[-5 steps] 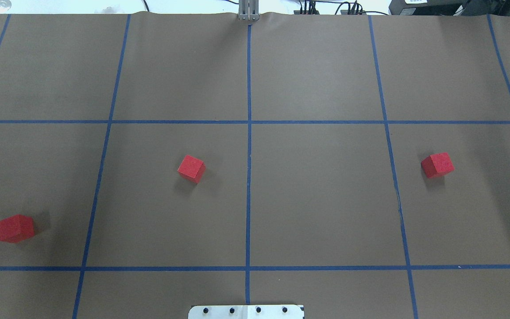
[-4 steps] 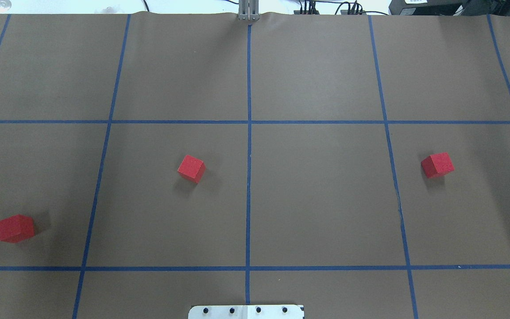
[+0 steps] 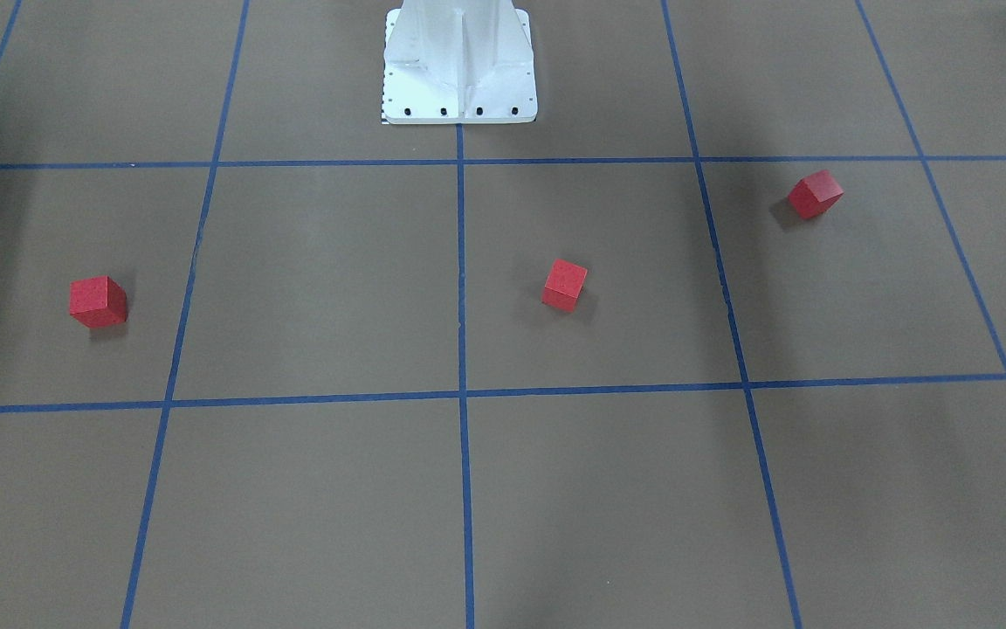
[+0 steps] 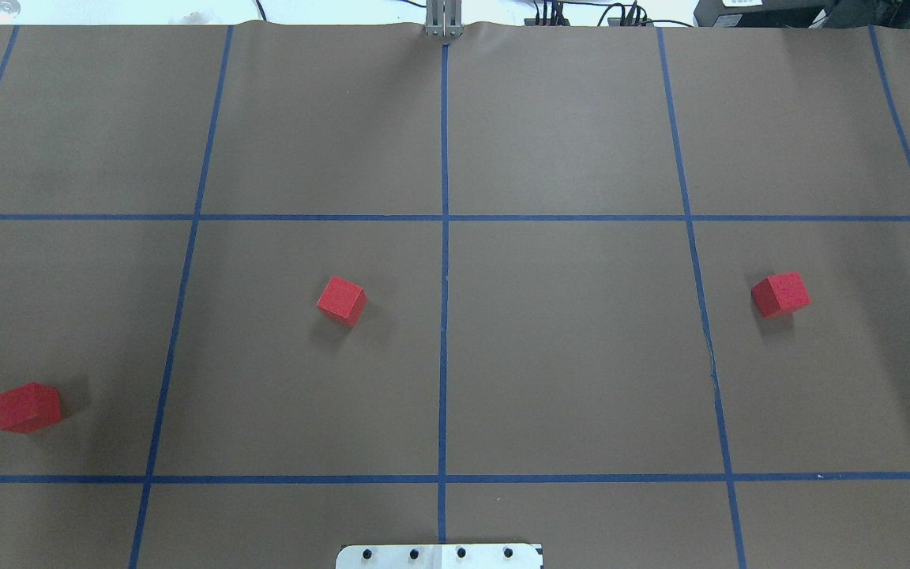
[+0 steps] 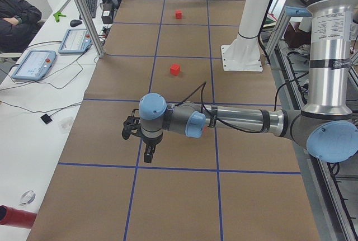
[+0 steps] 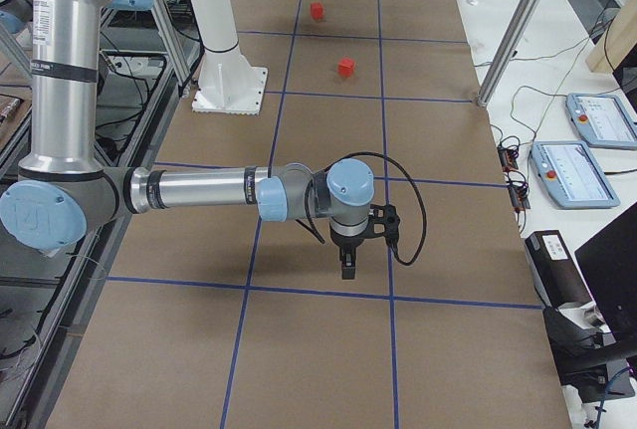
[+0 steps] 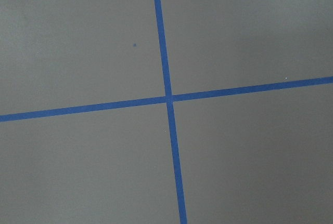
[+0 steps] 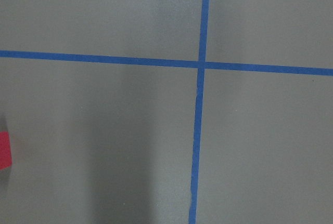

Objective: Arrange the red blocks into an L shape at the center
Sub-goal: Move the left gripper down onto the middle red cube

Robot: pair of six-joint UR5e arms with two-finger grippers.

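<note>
Three red blocks lie apart on the brown floor. In the overhead view one is at the near left (image 4: 27,407), one left of the middle line (image 4: 341,300), and one at the right (image 4: 780,295). The front view shows them too (image 3: 815,193), (image 3: 565,284), (image 3: 98,300). The center crossing (image 4: 445,217) is bare. My left gripper (image 5: 146,154) shows only in the left side view, hanging over the floor by a tape crossing. My right gripper (image 6: 347,268) shows only in the right side view, likewise. I cannot tell whether either is open or shut. A red sliver (image 8: 4,150) sits at the right wrist view's left edge.
The white robot base plate (image 4: 439,556) stands at the near edge on the middle line. Blue tape lines (image 7: 169,98) divide the floor into squares. Tablets and cables (image 5: 33,62) lie on the white bench beyond the floor's far edge, with metal frame posts (image 6: 513,31) there.
</note>
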